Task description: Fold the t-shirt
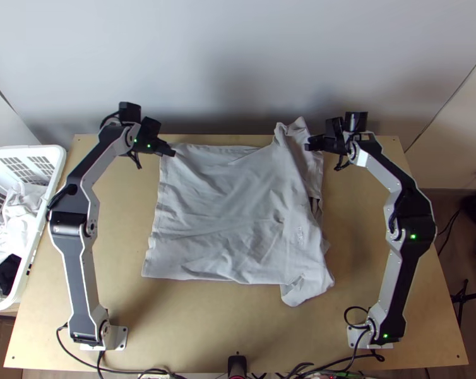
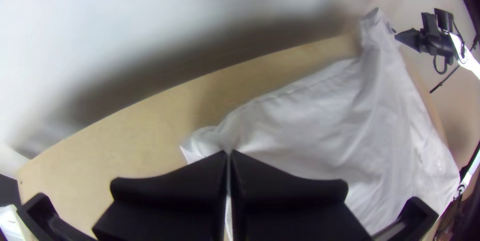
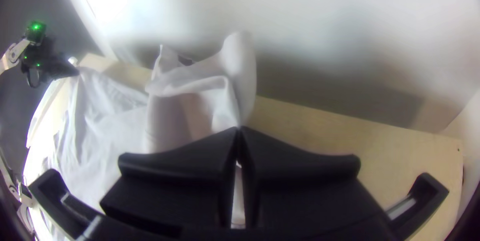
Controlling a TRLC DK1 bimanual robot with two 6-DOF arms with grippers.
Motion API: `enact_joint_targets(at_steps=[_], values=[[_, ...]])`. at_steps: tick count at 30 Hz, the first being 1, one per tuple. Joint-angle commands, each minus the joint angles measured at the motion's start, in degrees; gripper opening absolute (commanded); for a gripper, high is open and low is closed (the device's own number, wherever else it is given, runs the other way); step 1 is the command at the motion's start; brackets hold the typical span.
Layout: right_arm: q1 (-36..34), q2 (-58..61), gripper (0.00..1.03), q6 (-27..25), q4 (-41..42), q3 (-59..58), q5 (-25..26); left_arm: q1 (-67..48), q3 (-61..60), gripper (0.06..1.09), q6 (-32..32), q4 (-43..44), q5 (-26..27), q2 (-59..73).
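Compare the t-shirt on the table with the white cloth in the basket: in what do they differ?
The t-shirt lies mostly spread, rumpled toward its right side; the white cloth is bunched. The t-shirt is held near its far edge by the left gripper and right gripper, while the white cloth rests in the basket, away from both. The t-shirt looks light grey, the white cloth whiter. Both are pale fabric.

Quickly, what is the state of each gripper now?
Left gripper: closed, holding the t-shirt at its far left corner.
Right gripper: closed, holding raised t-shirt fabric near the table's far edge.
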Motion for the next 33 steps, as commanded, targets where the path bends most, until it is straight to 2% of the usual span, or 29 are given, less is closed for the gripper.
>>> enact_joint_targets(at_steps=[1,14,18,33], values=[[-0.9,-3.4,0.03,-0.5,-0.1,-2.5,0.1,-0.1,-1.9,0.09,0.6,-0.2,0.1,-3.6],[-1.5,-10.2,0.03,-0.5,-0.2,-6.9,0.3,0.0,-6.6,0.09,3.0,-0.2,1.7,-9.4],[-1.5,-11.8,0.03,-0.4,-0.2,-8.2,0.3,0.0,-9.3,0.09,4.2,0.9,3.7,-12.1],[-3.7,-13.3,0.03,-0.4,-0.2,-11.3,0.3,4.6,-12.9,0.09,5.6,1.2,4.1,-12.2]])
